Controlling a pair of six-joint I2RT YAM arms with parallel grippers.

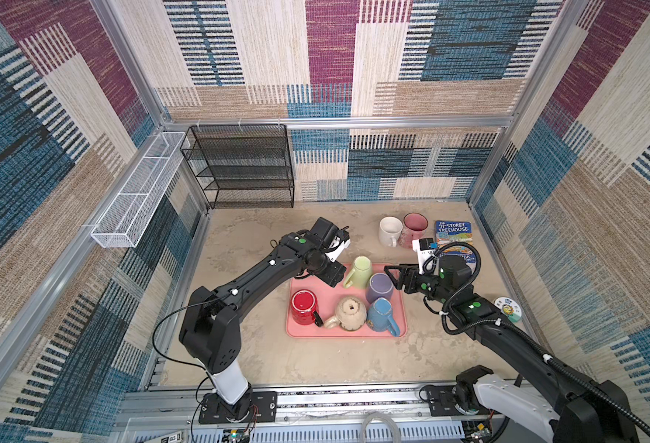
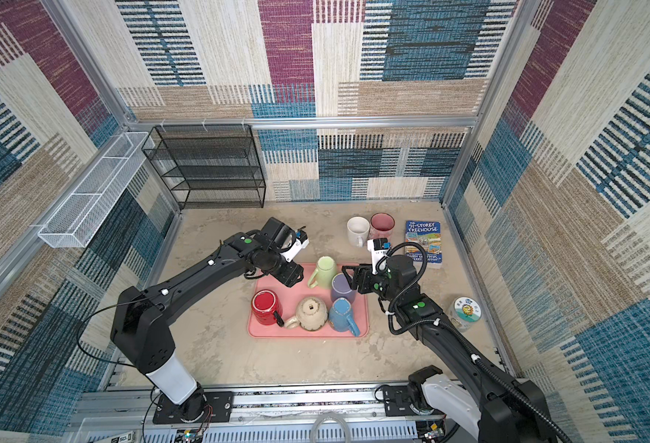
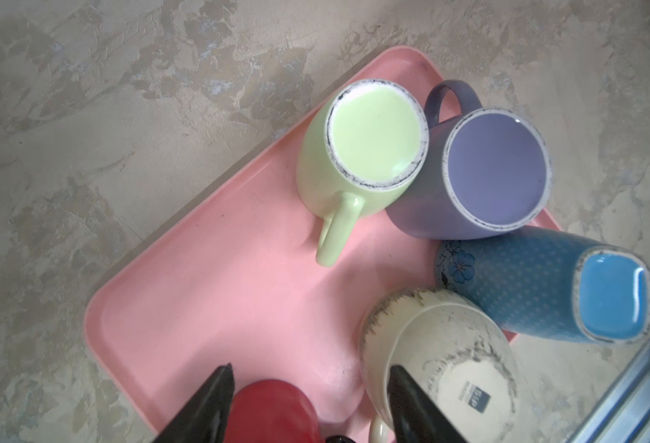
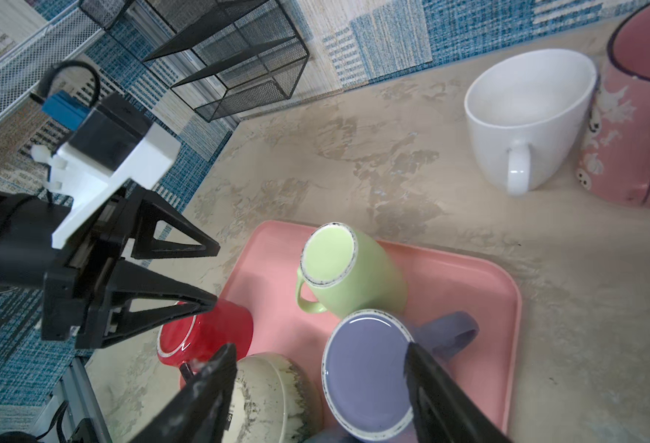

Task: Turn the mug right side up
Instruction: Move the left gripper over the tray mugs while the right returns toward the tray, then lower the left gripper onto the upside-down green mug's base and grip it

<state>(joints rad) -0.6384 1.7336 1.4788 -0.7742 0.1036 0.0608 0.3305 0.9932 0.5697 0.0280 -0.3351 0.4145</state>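
Several mugs stand upside down on a pink tray [image 1: 344,334]: green [image 1: 360,270], purple [image 1: 379,287], red [image 1: 303,305], cream [image 1: 350,313] and blue [image 1: 381,312]. My right gripper [image 4: 321,347] is open, its fingers near the purple mug, above the right side of the tray; I cannot tell whether they touch the mug. My left gripper [image 4: 216,274] hovers open and empty over the tray's far left corner, left of the green mug [image 4: 338,268]. In the left wrist view the red mug [image 3: 273,410] shows between its fingers.
A white mug [image 1: 389,230] and a pink mug [image 1: 414,226] stand upright on the table behind the tray, next to a book [image 1: 453,234]. A round tin [image 1: 507,307] sits at the right. A black wire rack [image 1: 239,168] and a white basket [image 1: 135,203] are at the back left.
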